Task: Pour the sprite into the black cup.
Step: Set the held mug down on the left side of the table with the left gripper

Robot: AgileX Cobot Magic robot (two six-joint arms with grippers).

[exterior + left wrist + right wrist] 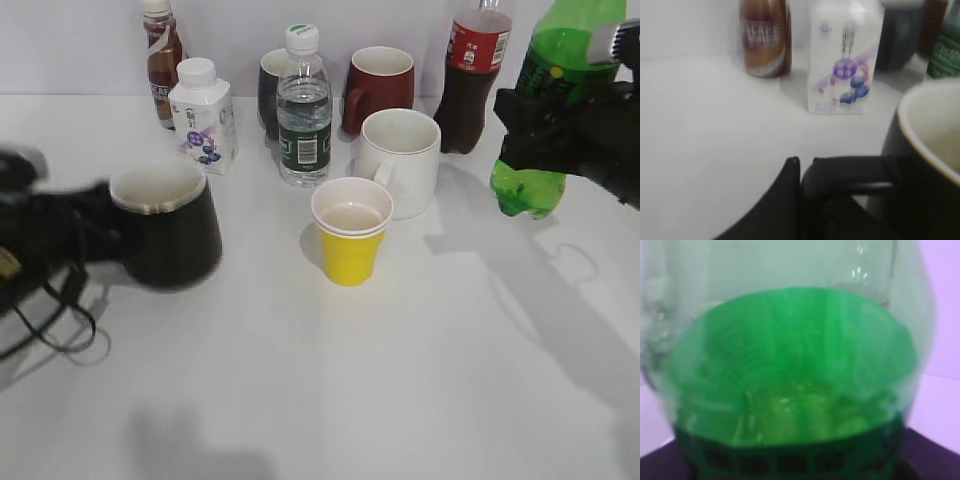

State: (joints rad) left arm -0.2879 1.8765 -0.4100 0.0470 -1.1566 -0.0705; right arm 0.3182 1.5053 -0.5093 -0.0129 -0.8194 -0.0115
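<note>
- A white table (420, 380) fills the scene from near to far.
- A plain pale wall (80, 45) rises at the far edge.
- Soft shadows fall on the tabletop at near left and right.

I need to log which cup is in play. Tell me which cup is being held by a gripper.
The black cup at the left, gripped by the left gripper; the yellow cup, white mug and back mugs stand free.
</note>
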